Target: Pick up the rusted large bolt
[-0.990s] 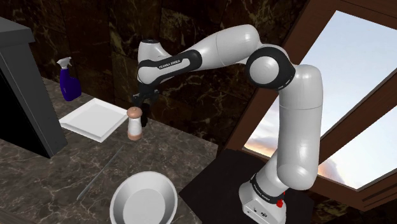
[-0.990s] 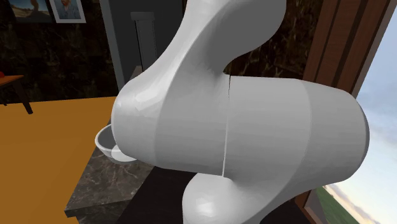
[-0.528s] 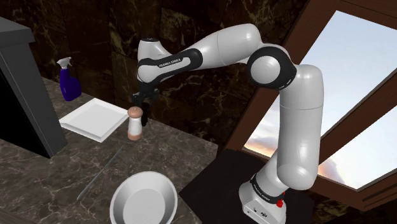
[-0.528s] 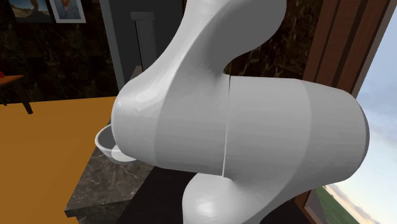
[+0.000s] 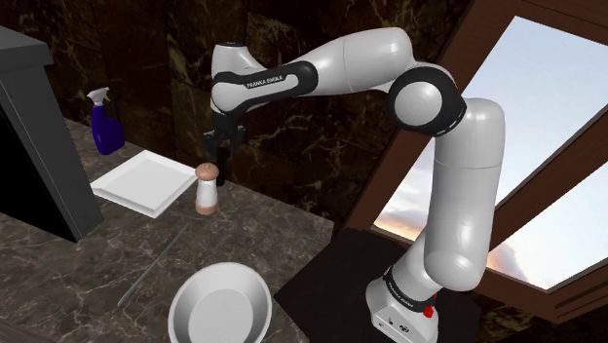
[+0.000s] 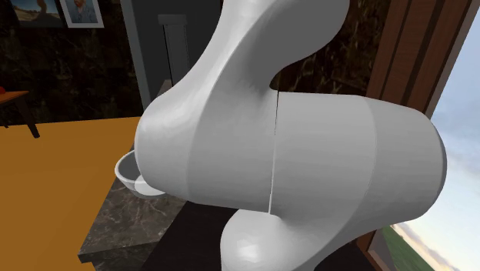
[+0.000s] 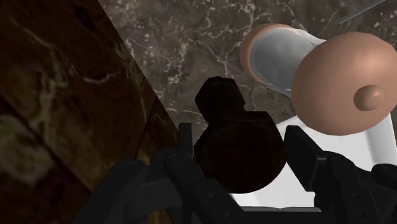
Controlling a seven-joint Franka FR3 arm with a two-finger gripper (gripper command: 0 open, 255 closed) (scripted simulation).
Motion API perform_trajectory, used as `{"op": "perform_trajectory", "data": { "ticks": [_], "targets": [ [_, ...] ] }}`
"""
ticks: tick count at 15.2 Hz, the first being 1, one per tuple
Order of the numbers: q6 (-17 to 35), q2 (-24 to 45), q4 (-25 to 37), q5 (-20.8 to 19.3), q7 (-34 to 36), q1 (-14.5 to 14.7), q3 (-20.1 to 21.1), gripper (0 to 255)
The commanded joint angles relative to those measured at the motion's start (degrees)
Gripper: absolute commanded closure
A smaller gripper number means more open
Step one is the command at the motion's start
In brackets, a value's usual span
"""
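From the shoulder view's left, a dark cabinet (image 5: 37,146) stands at the edge of the bench (image 5: 107,255), with a blue spray bottle (image 5: 105,121) behind it and a flat white tray (image 5: 143,181) just beside that. Next comes a white shaker (image 5: 206,190) with a tan cap, upright near the tray's corner. My hand (image 5: 216,146) hangs above that cap, off the bench.

Along my wrist I see my hand (image 7: 242,145) clenched on the bolt (image 7: 238,153): dark, nearly black, its broad round head towards me and the narrower end pointing down at the marbled bench. My fingers (image 7: 299,149) press it from both sides, and nothing under it touches it. The shaker (image 7: 318,67) lies below and to one side, apart from the bolt.

Further right in the shoulder view, a white bowl (image 5: 220,307) sits near the bench's front edge, then my stand (image 5: 399,307), and a window (image 5: 546,195) showing sky.
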Motion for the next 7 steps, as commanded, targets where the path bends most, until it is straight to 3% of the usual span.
{"op": "perform_trajectory", "data": {
  "ticks": [1,7],
  "targets": [
    [-1.4,-0.4,1.0,0.1,-0.1,0.0,0.0,255],
    [-4.0,-1.6,2.4,0.3,-0.2,-0.1,0.1,255]
  ]
}}
